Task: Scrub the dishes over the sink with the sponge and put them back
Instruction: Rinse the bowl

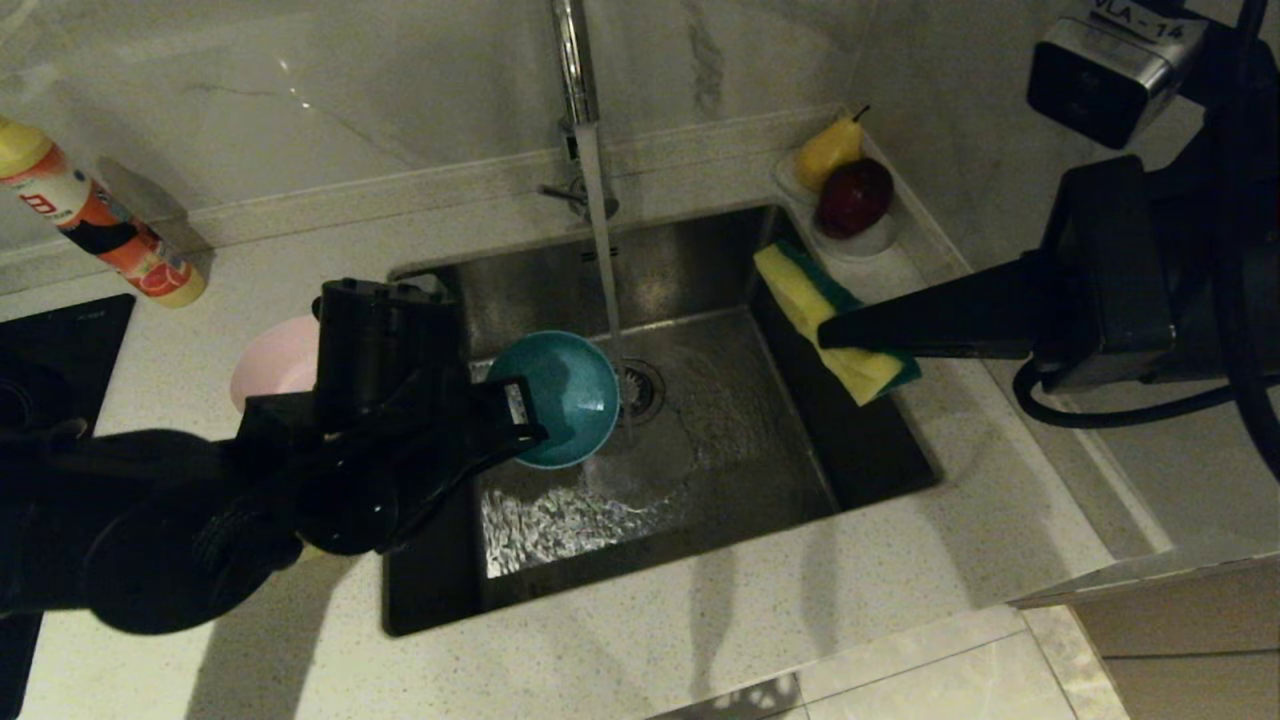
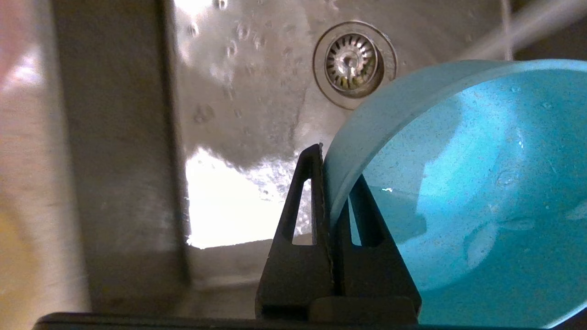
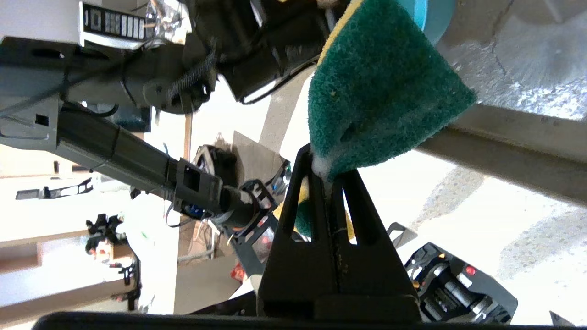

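Light blue bowl (image 1: 567, 398), held over the sink (image 1: 700, 470) just left of the drain strainer (image 1: 638, 390). The bowl is held roughly upright, its hollow facing up, just beside the stream falling from the tap (image 1: 578, 90). The left gripper (image 1: 520, 420) pinches the bowl's left rim, one finger inside the hollow and one outside, jaws pressed together on the thin wall; the left arm reaches in from the near left over the sink's left edge, gripper pointing right.

Sponge (image 1: 832, 322), at the sink's right edge, above the counter (image 1: 700, 640) rim. Its long axis runs from far left to near right, the yellow foam face turned up and left, the green scouring face away. The right gripper (image 1: 835, 333) is clamped on the sponge's middle, squeezing it; the right arm extends level from the right, gripper pointing left.

Pale pink bowl (image 1: 272, 362) stands on the counter left of the sink, partly hidden by the left arm. A white dish (image 1: 860, 240) with a pear and a dark red fruit sits at the far right corner; a bottle (image 1: 95, 225) lies at far left.
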